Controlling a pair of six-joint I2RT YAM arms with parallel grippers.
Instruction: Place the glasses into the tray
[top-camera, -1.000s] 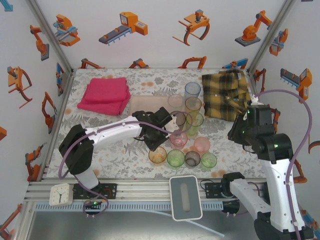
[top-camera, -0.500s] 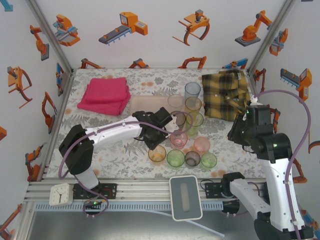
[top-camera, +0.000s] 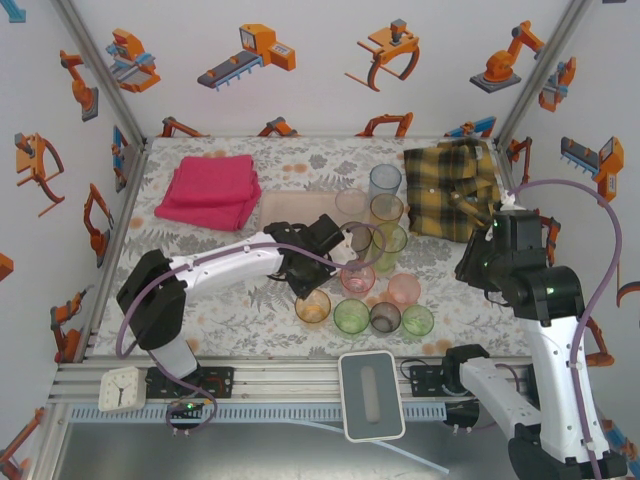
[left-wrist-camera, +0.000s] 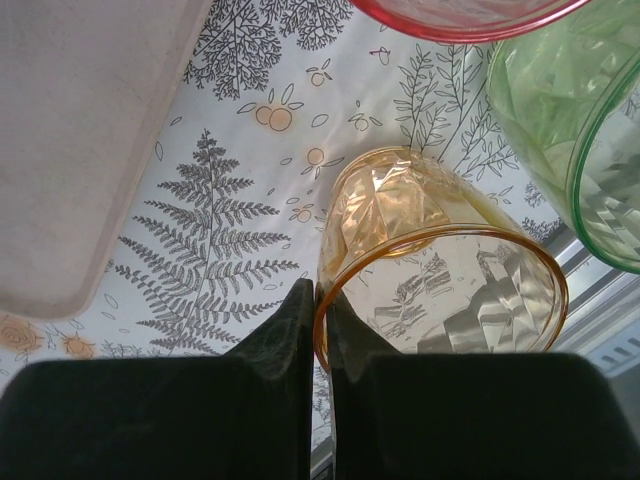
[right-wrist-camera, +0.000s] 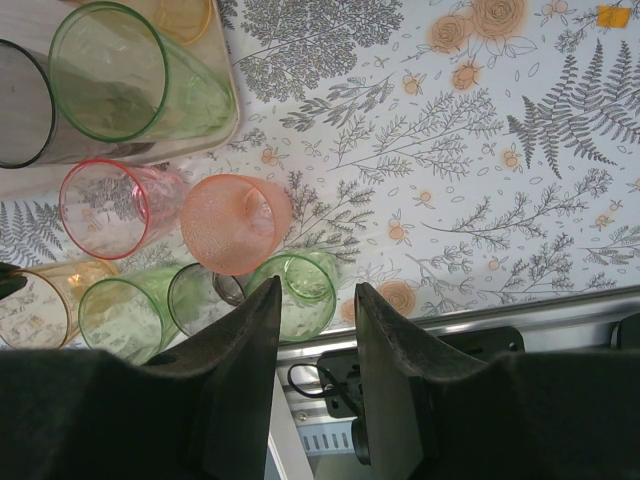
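My left gripper (left-wrist-camera: 322, 300) is shut on the rim of an orange glass (left-wrist-camera: 430, 260), one finger inside and one outside. From above, that orange glass (top-camera: 314, 309) is the leftmost of the front row, with the left gripper (top-camera: 305, 287) over it. The pale pink tray (top-camera: 290, 210) lies just behind, and several glasses stand on its right part, among them a blue one (top-camera: 385, 181) and a green one (top-camera: 390, 246). More glasses stand in front of the tray: pink (top-camera: 357, 278), green (top-camera: 351, 317) and smoky (top-camera: 385, 317). My right gripper (right-wrist-camera: 315, 290) hangs open and empty above the table to the right of the glasses.
A folded magenta towel (top-camera: 208, 190) lies at the back left and a yellow plaid shirt (top-camera: 452, 185) at the back right. A white device (top-camera: 371, 394) and a small clock (top-camera: 122, 388) sit on the front rail. The right arm (top-camera: 515, 270) hovers beside the glasses.
The left gripper's fingers have closed on the orange glass's rim. The glasses and the right arm have hardly moved.
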